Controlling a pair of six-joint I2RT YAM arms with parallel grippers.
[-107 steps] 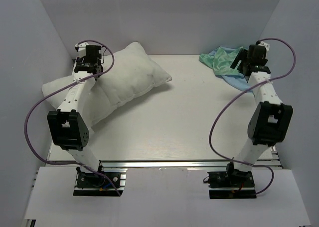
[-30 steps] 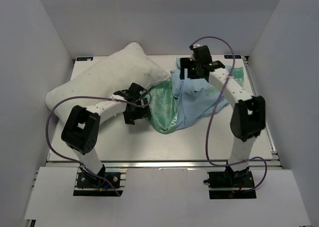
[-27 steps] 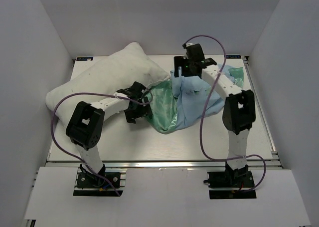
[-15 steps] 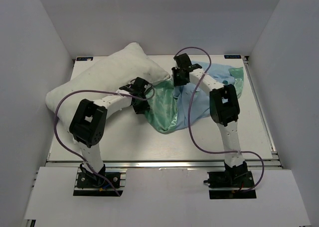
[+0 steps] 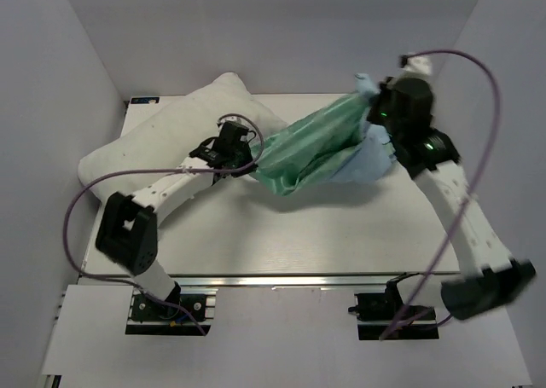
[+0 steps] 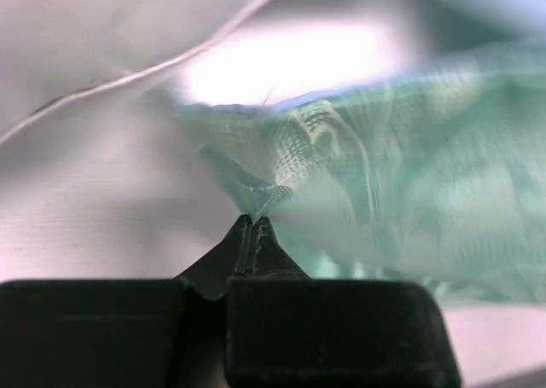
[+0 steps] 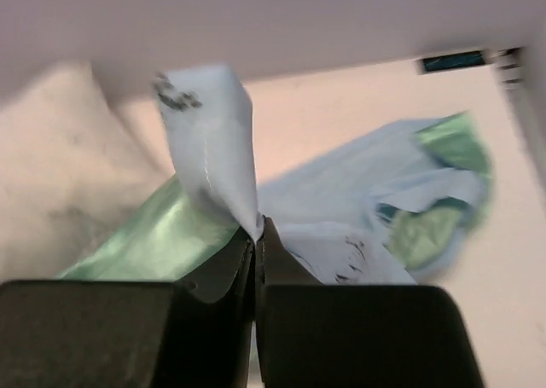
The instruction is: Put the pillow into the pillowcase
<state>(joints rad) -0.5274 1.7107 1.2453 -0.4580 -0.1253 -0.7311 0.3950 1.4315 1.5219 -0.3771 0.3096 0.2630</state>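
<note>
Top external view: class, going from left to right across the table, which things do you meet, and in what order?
pillow → left gripper → pillowcase → right gripper

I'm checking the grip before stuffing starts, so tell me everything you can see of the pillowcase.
The pillowcase is thin, limp fabric, glossy teal-green with a pale pattern on one face and plain light blue on the other. It hangs stretched and creased between both arms: the left gripper is shut on a green edge beside the pillow, the right gripper is shut on a light blue edge, raised higher. Its middle sags toward the table.
</note>
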